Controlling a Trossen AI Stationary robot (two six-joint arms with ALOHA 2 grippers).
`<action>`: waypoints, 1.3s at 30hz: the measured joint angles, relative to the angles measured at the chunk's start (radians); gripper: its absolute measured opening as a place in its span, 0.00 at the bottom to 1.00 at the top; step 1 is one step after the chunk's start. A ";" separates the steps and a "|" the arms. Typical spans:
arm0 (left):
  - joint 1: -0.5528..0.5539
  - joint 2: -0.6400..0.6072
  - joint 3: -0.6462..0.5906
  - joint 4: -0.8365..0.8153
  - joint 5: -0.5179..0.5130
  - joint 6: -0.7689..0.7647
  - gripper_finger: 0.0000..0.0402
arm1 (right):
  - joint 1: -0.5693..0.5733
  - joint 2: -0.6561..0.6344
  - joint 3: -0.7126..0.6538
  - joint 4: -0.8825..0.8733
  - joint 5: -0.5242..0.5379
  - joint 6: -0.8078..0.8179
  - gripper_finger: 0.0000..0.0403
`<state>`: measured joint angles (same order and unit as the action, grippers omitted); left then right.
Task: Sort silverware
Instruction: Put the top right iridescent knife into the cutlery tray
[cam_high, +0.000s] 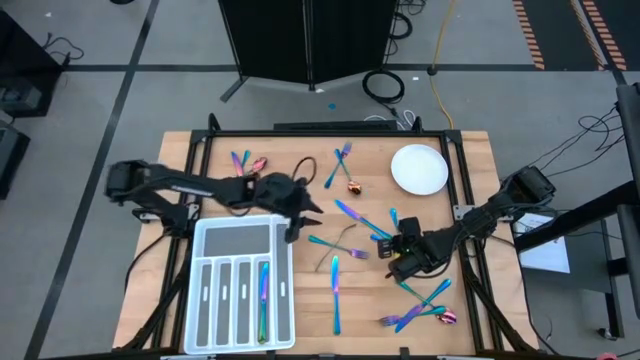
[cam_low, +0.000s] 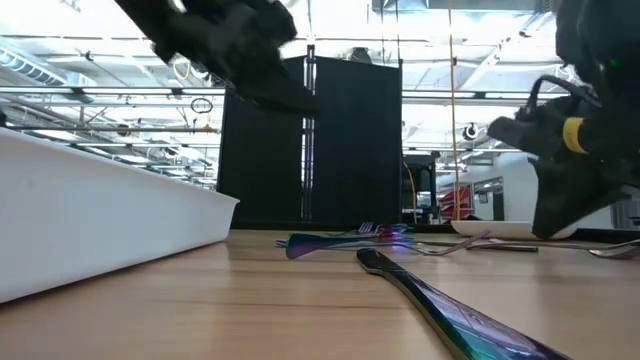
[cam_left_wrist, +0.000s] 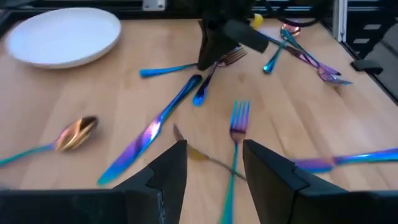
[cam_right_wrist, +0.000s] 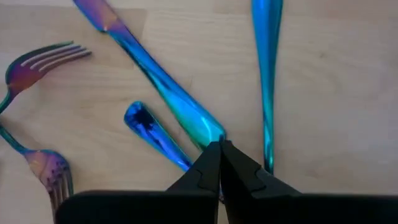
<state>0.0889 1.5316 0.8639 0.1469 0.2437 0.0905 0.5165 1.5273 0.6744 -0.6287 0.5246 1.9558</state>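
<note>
High view: you see silverware strewn mid-table, right of the tray.
Left claw: parted, empty, above the tray's 1 o'clock corner.
Nearest piece: fork, dead ahead, handle toward you.
Right claw: pinched shut at a knife.

On the wooden table there is one round white plate and one white compartmented plastic tray. Roughly fifteen iridescent rainbow metal cutlery pieces are scattered; exact count unclear.
</note>
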 joint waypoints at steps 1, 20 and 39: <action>0.018 0.040 0.022 0.011 0.034 0.010 0.39 | 0.004 0.000 -0.007 0.013 0.000 0.007 0.00; 0.050 0.578 0.488 -0.066 0.093 0.188 0.39 | 0.080 0.000 -0.039 0.049 0.160 0.127 0.00; 0.086 0.608 0.490 0.039 0.092 0.181 0.39 | 0.081 0.000 -0.128 0.214 0.227 0.119 0.00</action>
<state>0.1751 2.1399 1.3544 0.1860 0.3362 0.2719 0.5976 1.5276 0.5461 -0.4142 0.7520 2.0750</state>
